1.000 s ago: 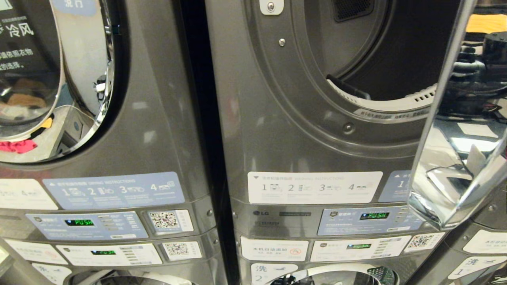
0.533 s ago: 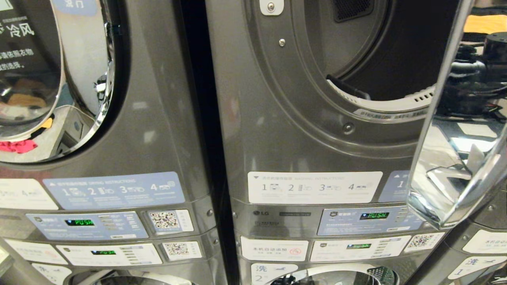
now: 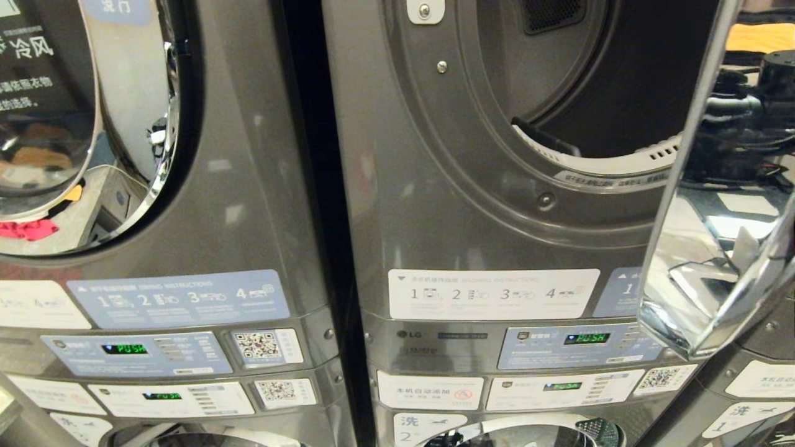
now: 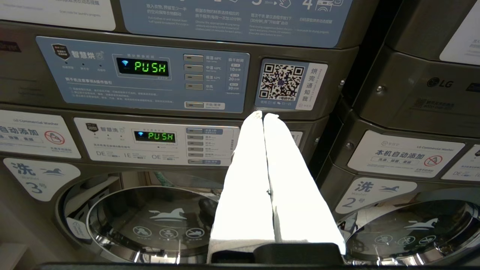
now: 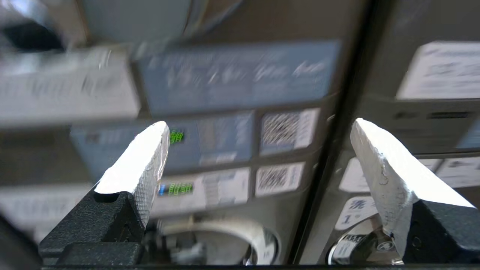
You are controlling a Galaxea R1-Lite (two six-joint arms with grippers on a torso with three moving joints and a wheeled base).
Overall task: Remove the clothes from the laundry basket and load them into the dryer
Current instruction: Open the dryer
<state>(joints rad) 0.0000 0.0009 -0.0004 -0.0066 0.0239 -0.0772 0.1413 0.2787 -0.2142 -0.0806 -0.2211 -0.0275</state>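
We see dryer (image 3: pixel 497 155) drum open ahead, grey metal, round, door (image 3: pixel 714 186) chrome-rimmed. Our right end effector (image 5: pixel 258 150) released, empty, facing control panels (image 5: pixel 210 142). Our left end effector (image 4: pixel 263 116) clenched, empty.

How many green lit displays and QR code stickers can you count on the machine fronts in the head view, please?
green lit displays: 4
QR code stickers: 3
Total: 7
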